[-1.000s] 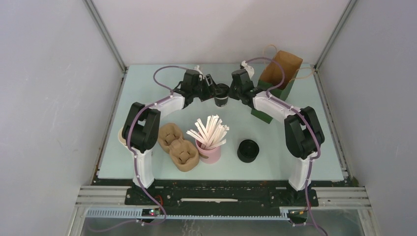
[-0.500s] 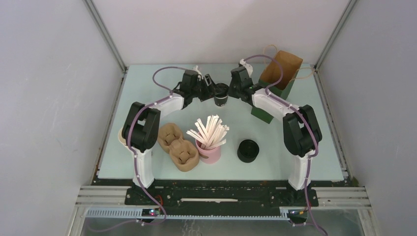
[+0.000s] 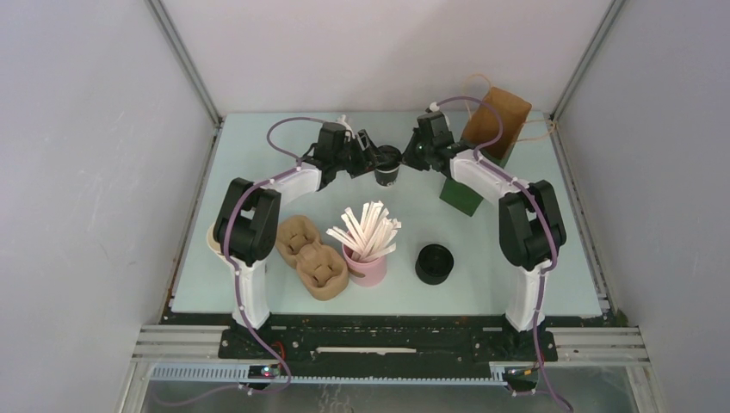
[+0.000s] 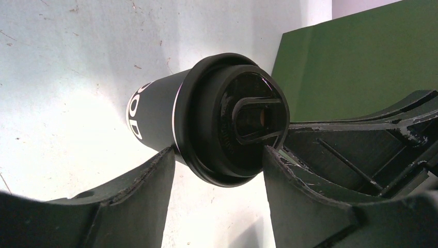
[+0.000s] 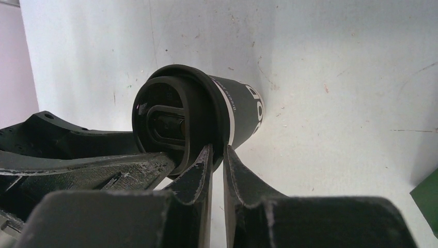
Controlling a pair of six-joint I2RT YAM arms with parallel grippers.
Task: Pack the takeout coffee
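The takeout coffee, a small black paper cup with white lettering and a black lid, is at the table's back middle. My left gripper reaches in from the left and is shut on it. In the left wrist view one finger presses the cup wall and the other the lid, either side of the left gripper. My right gripper comes from the right. In the right wrist view the right gripper is nearly closed, pinching the lid's rim. Whether the cup touches the table I cannot tell.
A brown paper bag with a green lower part stands at the back right, behind my right arm. Nearer the front are a pink holder of white sticks, a brown pulp cup carrier, a black stack of lids and a cream cup stack.
My right wrist has swung a little toward the back right, covering more of the bag. The coffee and my left gripper have stayed put.
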